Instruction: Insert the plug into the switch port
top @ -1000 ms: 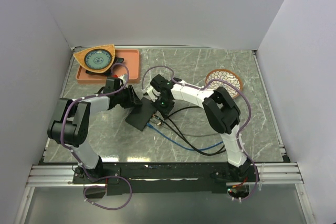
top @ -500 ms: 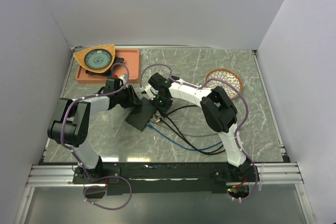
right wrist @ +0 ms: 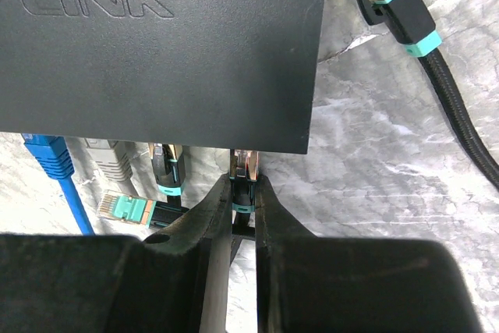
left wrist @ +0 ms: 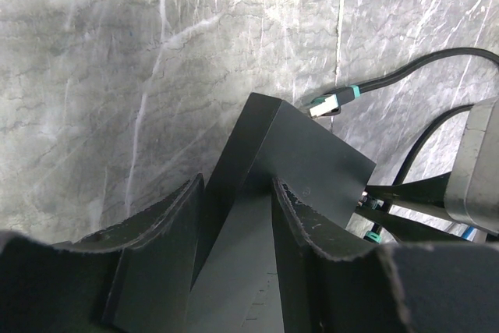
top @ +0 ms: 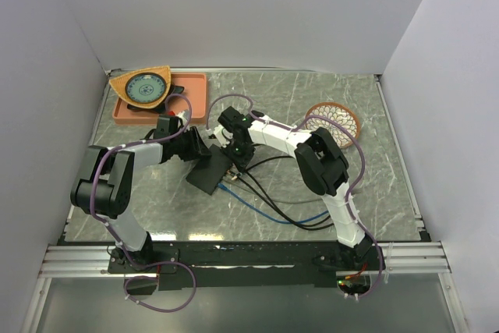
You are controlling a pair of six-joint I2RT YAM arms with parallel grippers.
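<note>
The flat black switch box (top: 210, 171) lies mid-table. In the right wrist view its top face (right wrist: 156, 52) fills the upper half, and the ports along its near edge are hidden under that edge. My right gripper (right wrist: 242, 185) is shut on a black plug with a teal band (right wrist: 242, 193). The plug's clear tip (right wrist: 243, 160) touches the box edge at the rightmost port position. My left gripper (left wrist: 234, 196) is partly open around the far end of the box (left wrist: 296, 154), one finger (left wrist: 168, 228) on each side. From above it (top: 195, 149) sits at the box's upper left.
A blue plug (right wrist: 48, 157), a grey plug (right wrist: 113, 160) and a black-teal plug (right wrist: 166, 168) sit along the port edge. Loose teal plugs lie nearby (right wrist: 129, 208), (right wrist: 394, 1). An orange tray (top: 193, 99) is back left and a woven basket (top: 334, 118) is at right. Cables (top: 273, 208) trail forward.
My right gripper has shifted slightly left and back, bringing the plug toward the box edge. The left arm and the box have not moved.
</note>
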